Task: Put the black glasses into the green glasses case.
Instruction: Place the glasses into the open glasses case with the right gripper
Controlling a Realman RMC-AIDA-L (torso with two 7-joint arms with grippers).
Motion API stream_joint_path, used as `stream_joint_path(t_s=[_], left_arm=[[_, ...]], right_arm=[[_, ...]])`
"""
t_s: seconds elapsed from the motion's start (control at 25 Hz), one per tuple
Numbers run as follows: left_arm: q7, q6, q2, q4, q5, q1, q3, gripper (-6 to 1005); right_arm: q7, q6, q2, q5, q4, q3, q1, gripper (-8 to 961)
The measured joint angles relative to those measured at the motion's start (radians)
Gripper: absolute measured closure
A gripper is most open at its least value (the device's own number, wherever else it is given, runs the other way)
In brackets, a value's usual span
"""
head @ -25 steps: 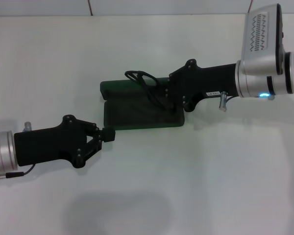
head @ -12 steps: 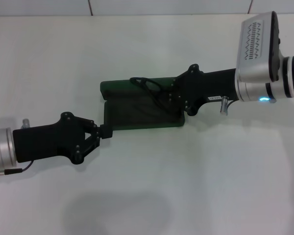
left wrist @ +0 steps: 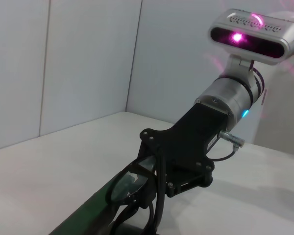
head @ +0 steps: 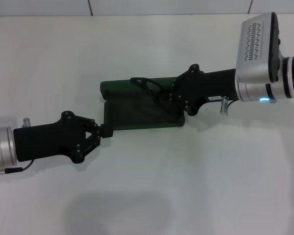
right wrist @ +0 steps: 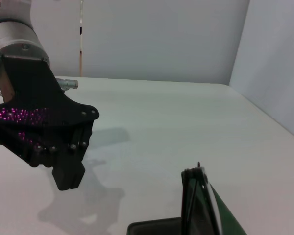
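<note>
Green glasses case (head: 137,108) lying open on the white surface (head: 196,176), lid flat toward the far side, tray toward the near side. Right gripper (head: 162,95) reaching in over the case from the right, jaws clamped on the black glasses (head: 148,84), held above the lid and tray, frame tilted on edge. From the left wrist view, lenses (left wrist: 127,182) just over the case edge (left wrist: 88,213). Left gripper (head: 107,131) held well above the surface at the tray's near-left corner, jaws together, tip clear of the case edge.
</note>
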Motion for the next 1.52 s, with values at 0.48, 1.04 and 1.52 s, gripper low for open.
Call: stream_joint_path(t_s=[0.48,1.04,1.52], left_arm=[[0.007,0.000,0.000,0.000,0.000,-0.003,0.001,991],[0.009,0.001,-0.006,0.000,0.000,0.004,0.002,991],[0.002,0.006,-0.007,-0.003,0.022,0.001,0.002,990]], right_arm=[[0.026,0.020,0.000,0.009,-0.004,0.000,0.000,885],[0.027,0.019,0.000,0.024,-0.006,0.002,-0.005,770],[0.028,-0.046,-0.008,0.096,-0.119,0.039,-0.134,768]])
